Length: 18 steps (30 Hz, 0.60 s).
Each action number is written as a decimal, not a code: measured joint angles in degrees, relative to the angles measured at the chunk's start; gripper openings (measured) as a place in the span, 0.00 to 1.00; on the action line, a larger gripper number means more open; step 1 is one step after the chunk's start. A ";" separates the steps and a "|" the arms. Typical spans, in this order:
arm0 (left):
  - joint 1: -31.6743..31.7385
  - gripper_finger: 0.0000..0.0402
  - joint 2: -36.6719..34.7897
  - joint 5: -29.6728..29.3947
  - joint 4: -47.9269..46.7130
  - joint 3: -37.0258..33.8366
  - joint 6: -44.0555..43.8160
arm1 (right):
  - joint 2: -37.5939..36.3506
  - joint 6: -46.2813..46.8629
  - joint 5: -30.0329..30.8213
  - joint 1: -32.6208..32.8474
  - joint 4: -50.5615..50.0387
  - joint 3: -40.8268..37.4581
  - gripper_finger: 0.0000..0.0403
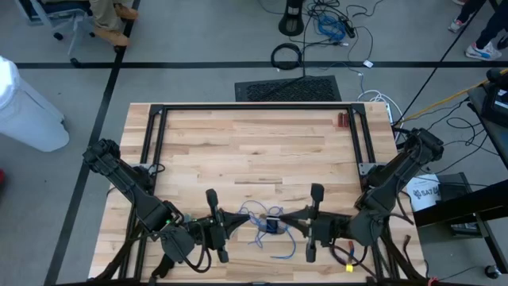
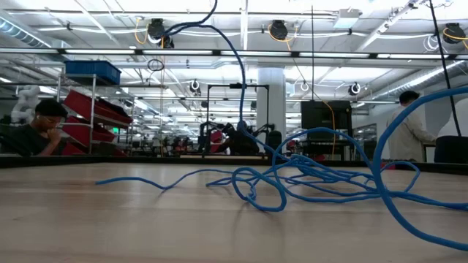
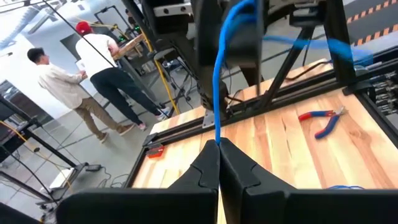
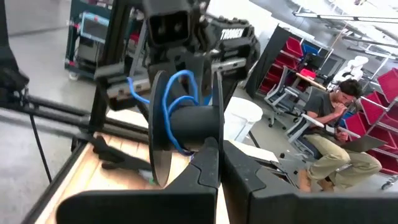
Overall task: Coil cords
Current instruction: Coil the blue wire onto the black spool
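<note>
The left gripper is pinched fully shut on the blue cord. In its wrist view the cord leaves the fingertips and runs straight ahead towards the other arm. The right gripper is also closed tight, clamped on the edge of a small dark spool that carries a few blue turns on its hub.

Seen from above, the two grippers face each other tip to tip near the front middle of the table, with the spool between them and just off the right fingertips. The spool's axis lies roughly across the line joining the grippers, so the flanges stand edge-on to each arm.

Most of the cord is not wound. It lies in loose, overlapping loops on the wood under and in front of the grippers, with one strand rising out of the tangle towards them. The slack is therefore below and to the near side of the spool, and the left gripper, which has the free run, looks the better placed to carry cord around the hub while the right holds the spool steady. The loops cross each other and could snag as they are drawn in.

Red-handled pliers lie well apart, towards the near right of the table.

"TROSSEN" reads on the left arm's wrist housing in the right wrist view. A flat white bag or box off the table's right edge has a label starting "SAT", the rest unclear
</note>
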 joint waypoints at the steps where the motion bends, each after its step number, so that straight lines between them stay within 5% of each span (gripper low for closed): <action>1: 0.00 0.00 0.00 0.04 -0.01 0.00 0.00 | -0.02 0.03 0.03 0.00 0.52 0.00 0.00; 18: 1.14 0.00 0.00 4.70 3.83 0.00 -1.53 | -0.05 0.42 4.96 0.14 6.46 0.01 0.00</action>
